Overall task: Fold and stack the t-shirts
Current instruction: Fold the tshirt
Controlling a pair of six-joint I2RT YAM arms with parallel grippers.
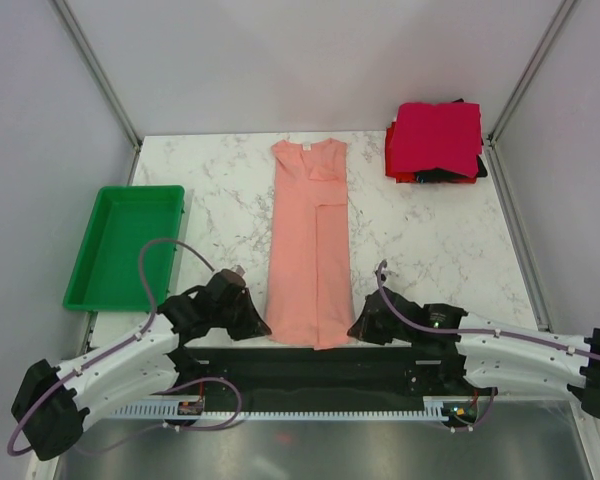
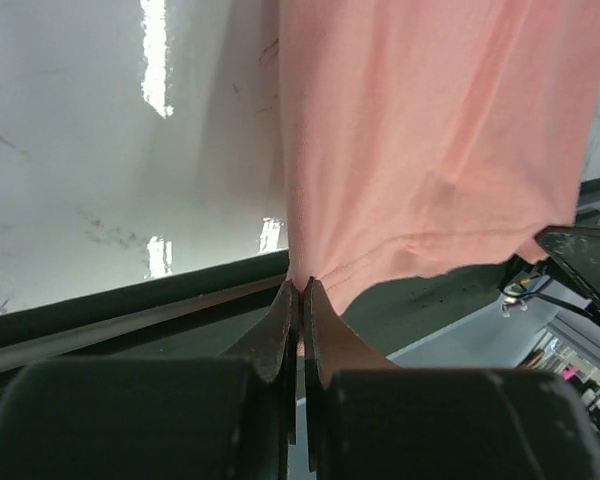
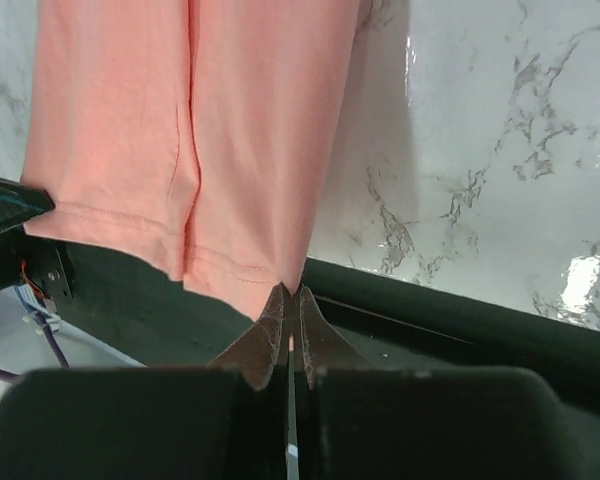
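The salmon-pink t-shirt (image 1: 310,240) lies lengthwise down the middle of the marble table, folded into a narrow strip, neck at the far end. My left gripper (image 1: 263,330) is shut on its near left hem corner; the left wrist view shows the cloth (image 2: 420,150) pinched at the fingertips (image 2: 280,310). My right gripper (image 1: 354,330) is shut on the near right hem corner; the right wrist view shows the cloth (image 3: 230,130) caught between the fingertips (image 3: 310,310). A stack of folded t-shirts (image 1: 435,140), crimson on top with red and black below, sits at the far right corner.
A green plastic tray (image 1: 100,290) stands at the left side of the table. The black near edge rail (image 1: 310,365) runs under the shirt's hem between the two arms. Grey walls close in the table on the left, right and back.
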